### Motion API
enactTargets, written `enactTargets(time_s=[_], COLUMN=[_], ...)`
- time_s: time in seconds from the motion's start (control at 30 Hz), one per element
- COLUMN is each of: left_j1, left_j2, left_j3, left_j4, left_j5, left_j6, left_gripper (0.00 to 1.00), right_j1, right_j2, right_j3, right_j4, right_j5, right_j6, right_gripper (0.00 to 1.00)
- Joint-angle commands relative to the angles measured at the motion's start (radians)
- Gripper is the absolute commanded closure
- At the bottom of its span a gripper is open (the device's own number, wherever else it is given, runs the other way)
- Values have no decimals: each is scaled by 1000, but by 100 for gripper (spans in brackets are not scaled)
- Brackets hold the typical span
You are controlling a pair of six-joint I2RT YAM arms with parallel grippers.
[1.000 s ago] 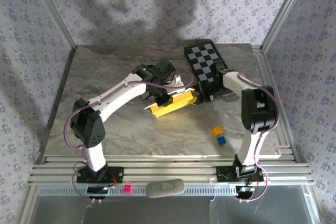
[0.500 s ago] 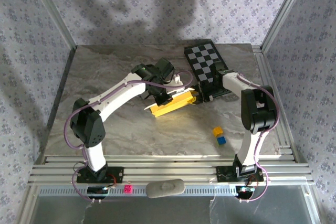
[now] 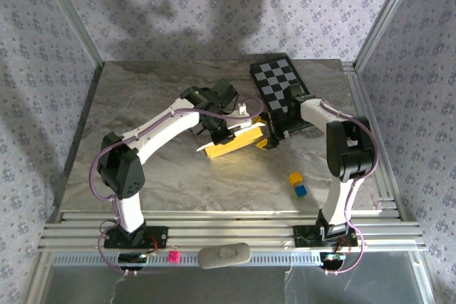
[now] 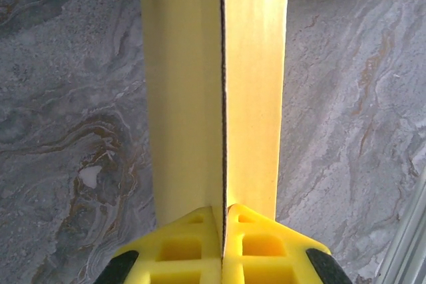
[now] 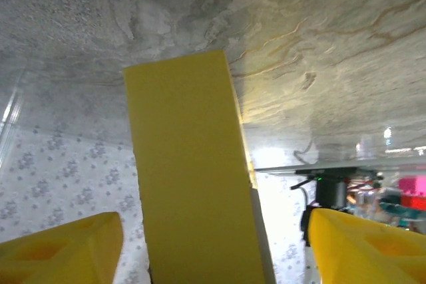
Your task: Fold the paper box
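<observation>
**A:** Left tool [image 4: 223,221], what's the state?

**B:** Pressed together, pinching a thin edge of the flat yellow cardboard paper box [image 4: 186,98]. Its moulded yellow fingertips [image 4: 173,251], with square pockets in their backs, meet on a dark hairline of card. Two smooth matte panels run straight away from the pinch. The right one is a shade paler.

**A:** Right tool [image 5: 214,217]?

**B:** Spread wide. Its blunt yellow fingertips [image 5: 60,247] sit far out on either side. The long, square-cornered end of the paper box [image 5: 186,164] stands between them with a gap on both sides.

**A:** Where's the box from above?

**B:** The paper box [image 3: 231,144] is held up as a long narrow slab above the middle of the grey marbled, stone-look bench [image 3: 164,169], slanted with its right end further back. The left tool [image 3: 226,132] sits on its top edge. The right tool [image 3: 274,137] is at its right end.

**A:** Bench finish?

**B:** Smooth, veined, with a slight sheen.

**A:** Anything else nearby?

**B:** A flat black-and-white chequered board [image 3: 276,85] lies at the back, just right of centre, just behind the right tool. A small yellow cube [image 3: 295,177] touches a small blue cube [image 3: 300,190] on the near right, well apart from the box.
</observation>
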Motion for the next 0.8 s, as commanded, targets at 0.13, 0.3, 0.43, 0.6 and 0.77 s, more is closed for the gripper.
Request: enactTargets(time_s=[0.13, 0.3, 0.43, 0.6, 0.77], left_j1=[21, 32, 41, 43, 61], left_j2=[40, 48, 59, 68, 69], left_j3=[20, 50, 90, 120, 119], left_j4=[-83, -137, -213, -300, -366], left_j5=[50, 98, 138, 171, 242], left_j6=[49, 62, 59, 35, 34], left_gripper=[100, 100, 100, 100, 100], right_j1=[-37, -88, -135, -115, -47], right_j2=[-55, -117, -180, -293, -413], right_j3=[138, 200, 210, 189, 78], right_j4=[-199, -251, -242, -180, -48], right_j5=[88, 155, 228, 413, 472], right_j6=[-187, -344, -531, -867, -1064], right_gripper=[11, 10, 15, 26, 29])
